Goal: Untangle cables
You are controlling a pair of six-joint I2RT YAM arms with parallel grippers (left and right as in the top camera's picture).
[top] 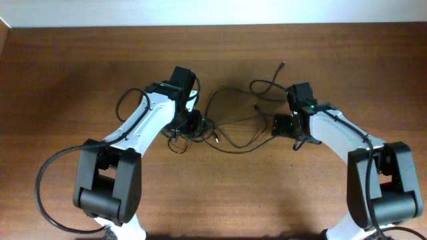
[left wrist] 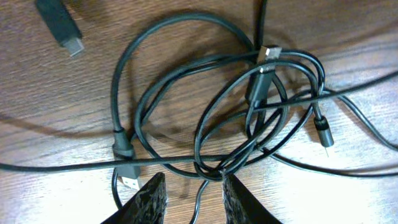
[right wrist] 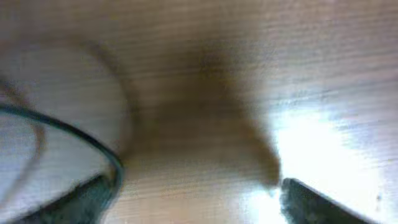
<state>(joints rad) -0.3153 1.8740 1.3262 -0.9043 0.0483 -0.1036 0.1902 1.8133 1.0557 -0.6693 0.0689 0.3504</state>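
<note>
Cables (left wrist: 196, 140): tangled loops lie at the left gripper (left wrist: 194, 185), strands running sideways across the table (top: 67, 67) toward the right gripper (right wrist: 199, 193). Both arms reach inward. Left fingers narrow, astride one strand, grip uncertain; right fingers wide apart.

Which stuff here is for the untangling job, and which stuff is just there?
For the job:
- thin black cables
- left gripper
- right gripper

Just there:
- wooden table
- thick cords wired to the arms
</note>
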